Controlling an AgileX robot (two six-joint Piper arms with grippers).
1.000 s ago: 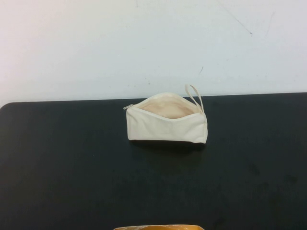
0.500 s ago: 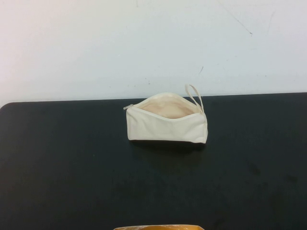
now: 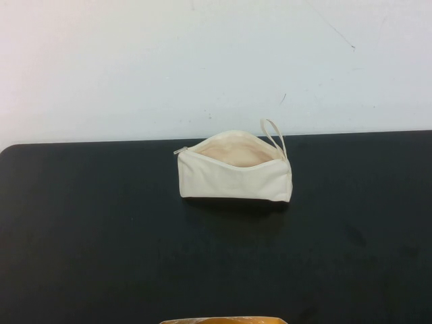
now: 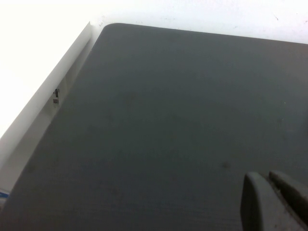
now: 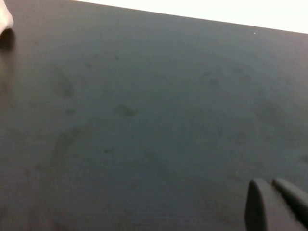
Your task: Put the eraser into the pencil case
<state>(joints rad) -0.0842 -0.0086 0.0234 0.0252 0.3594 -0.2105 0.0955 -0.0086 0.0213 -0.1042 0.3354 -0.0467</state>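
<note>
The pencil case point(image 3: 235, 174) is a cream-white canvas pouch lying at the far middle of the black table point(image 3: 101, 229). Its zip is open and shows the pale peach lining, and its loop strap point(image 3: 273, 135) is at the right end. The eraser is not visible in any view. Neither arm shows in the high view. My left gripper point(image 4: 267, 179) is shut and empty, hovering over bare table well short of the table's far left corner. My right gripper point(image 5: 270, 185) is shut and empty over bare table. A white bit, likely the pouch's end point(image 5: 4, 19), shows at the edge of the right wrist view.
A white wall point(image 3: 216, 61) stands right behind the table's far edge. A yellow-orange object point(image 3: 223, 320) peeks in at the near middle edge. A white ledge point(image 4: 53, 91) runs along the table's left side.
</note>
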